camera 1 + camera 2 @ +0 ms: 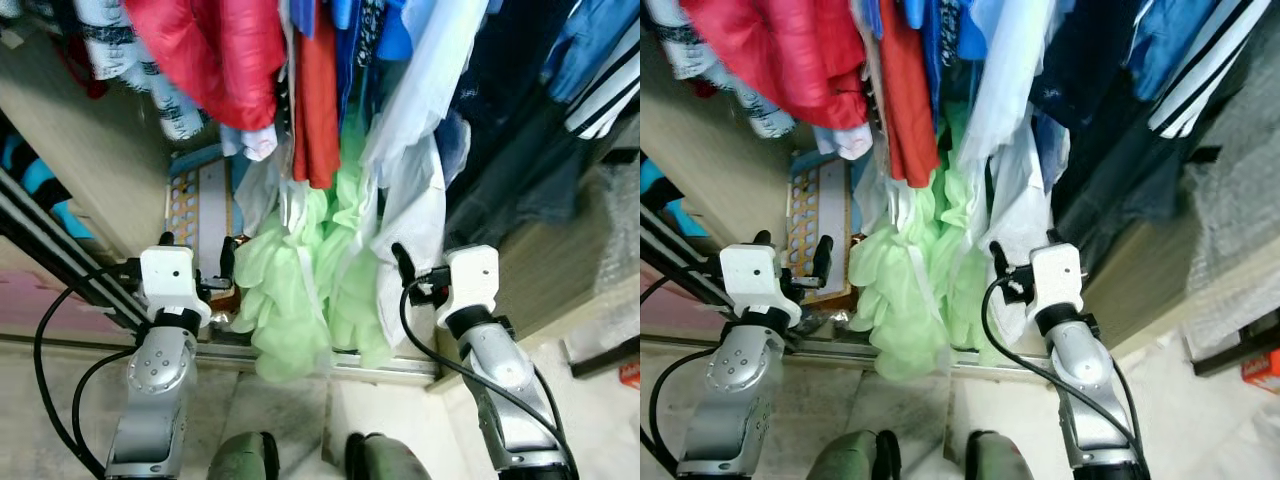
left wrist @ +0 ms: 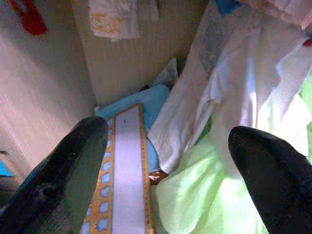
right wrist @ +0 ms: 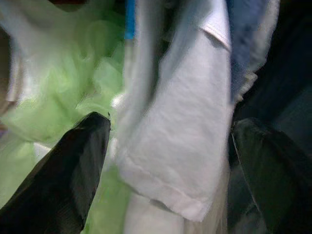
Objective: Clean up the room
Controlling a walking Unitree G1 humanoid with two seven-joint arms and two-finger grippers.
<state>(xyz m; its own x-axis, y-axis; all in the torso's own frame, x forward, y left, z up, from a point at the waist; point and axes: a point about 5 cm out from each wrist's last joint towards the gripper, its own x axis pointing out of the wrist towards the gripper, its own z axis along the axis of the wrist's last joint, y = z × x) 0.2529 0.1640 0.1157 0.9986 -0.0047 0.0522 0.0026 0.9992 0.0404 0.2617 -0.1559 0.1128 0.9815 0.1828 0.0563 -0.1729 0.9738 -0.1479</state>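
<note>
I face an open wardrobe packed with hanging clothes. A light green frilly garment (image 1: 300, 290) hangs lowest in the middle, with a white garment (image 1: 415, 215) to its right. My left gripper (image 1: 197, 250) is raised and open at the wardrobe's lower left, just left of the green garment and touching nothing. In the left wrist view its fingers (image 2: 63, 180) frame a patterned board (image 2: 126, 170) and the green fabric. My right gripper (image 3: 170, 161) is open, and the white garment's hem (image 3: 180, 146) hangs between its spread fingers. One black finger (image 1: 402, 262) rests against that white cloth.
A red jacket (image 1: 215, 50), a red shirt (image 1: 315, 100) and dark blue clothes (image 1: 520, 130) hang above. The orange-and-blue board (image 1: 195, 205) lies on the wardrobe floor. A wooden side wall (image 1: 110, 150) stands left, and a door track (image 1: 380, 365) runs before my feet (image 1: 245, 455).
</note>
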